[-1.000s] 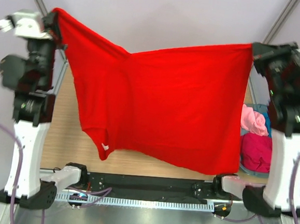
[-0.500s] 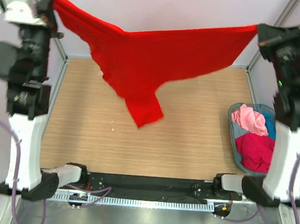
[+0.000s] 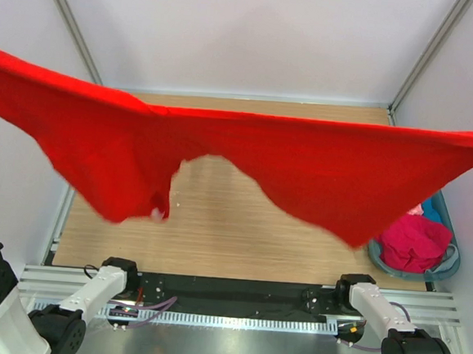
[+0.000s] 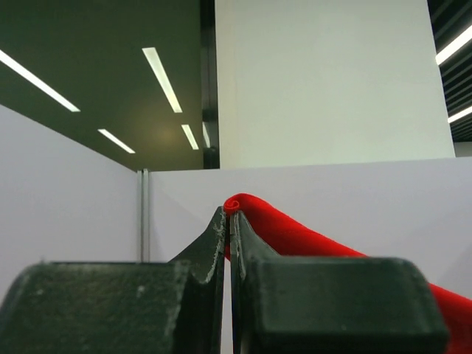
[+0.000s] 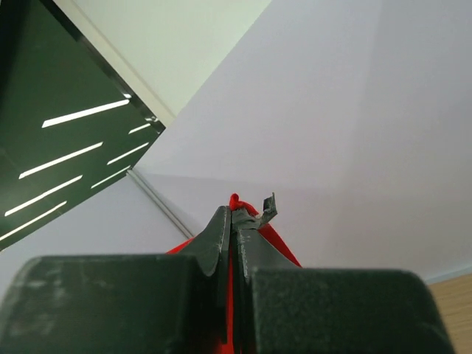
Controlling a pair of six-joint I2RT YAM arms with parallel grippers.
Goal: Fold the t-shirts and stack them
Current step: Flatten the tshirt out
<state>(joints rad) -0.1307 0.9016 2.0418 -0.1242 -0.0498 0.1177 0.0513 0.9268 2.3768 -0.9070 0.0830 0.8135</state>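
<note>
The bright red t-shirt (image 3: 303,162) is stretched wide in the air across the whole top view, high above the table, with a small white neck label (image 3: 156,214) hanging at its lower left. Both grippers are out of the top view, past its left and right edges. In the left wrist view my left gripper (image 4: 229,217) is shut on a rolled edge of the red t-shirt (image 4: 295,236). In the right wrist view my right gripper (image 5: 231,214) is shut on another edge of the red t-shirt (image 5: 276,240). Both point up at the walls.
A translucent blue-grey basket (image 3: 452,264) at the table's right edge holds a crimson t-shirt (image 3: 416,240), with a bit of pink and teal cloth behind it. The wooden table (image 3: 232,234) lies below the shirt. The arm bases stand at the near edge.
Both arms have swung the red t-shirt up and toward the camera; it now spreads flat across the view, and the grippers have left the top view's frame.
</note>
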